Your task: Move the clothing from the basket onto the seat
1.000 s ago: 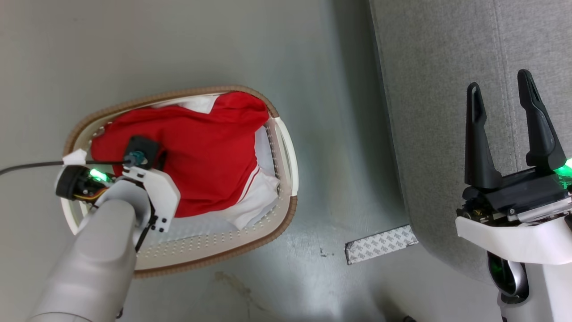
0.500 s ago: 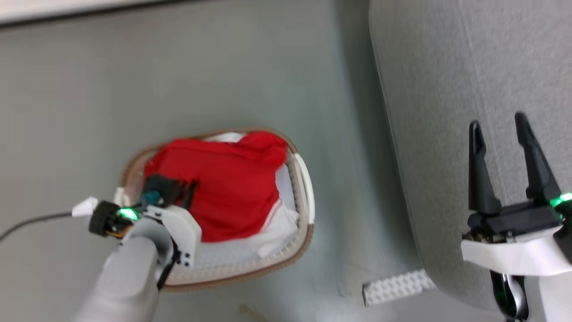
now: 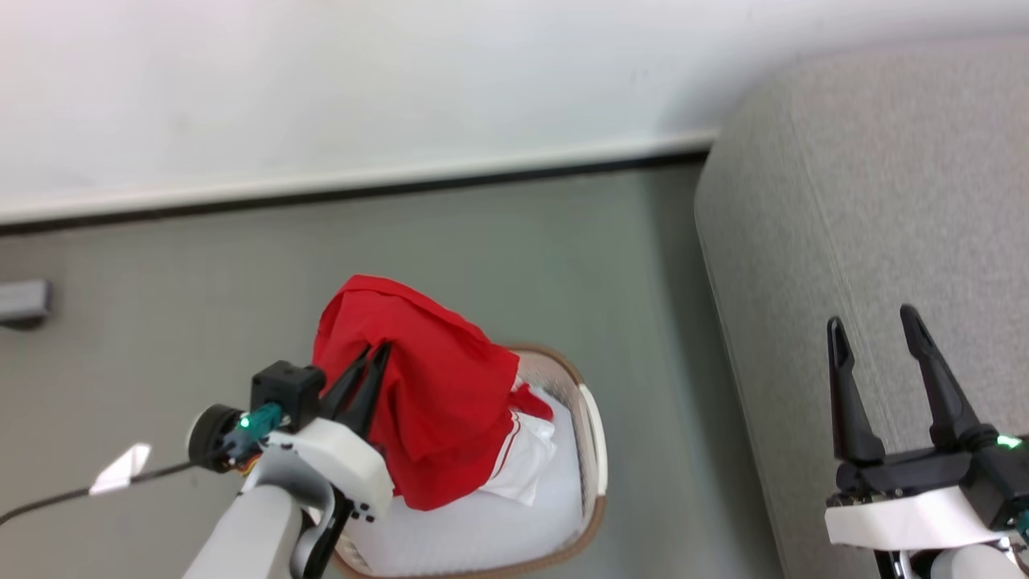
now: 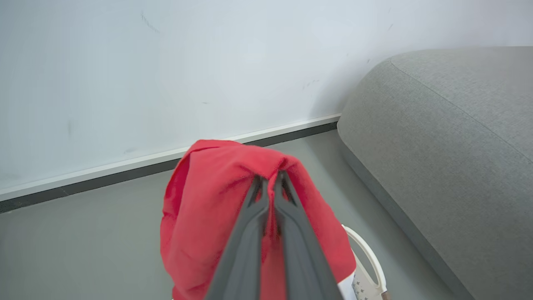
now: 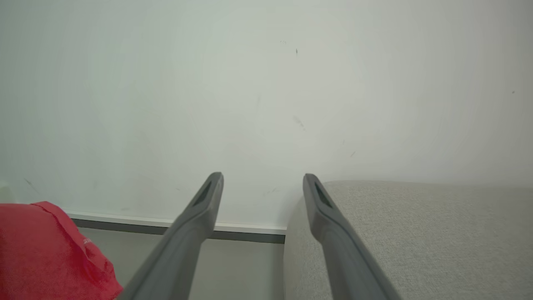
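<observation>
Left tool [image 3: 375, 348] pinched together; right tool [image 3: 871, 316] spread wide.

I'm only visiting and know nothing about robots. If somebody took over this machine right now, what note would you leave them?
Left gripper: shut on the red garment, held up above the basket; the garment's white-trimmed lower end hangs at the basket.
Right gripper: open, holding nothing, by the grey seat.
Done: garment gripped and raised.
Left: carry it across to the seat and release it, then check the basket for more clothing; the hanging garment hides much of its inside.
</observation>
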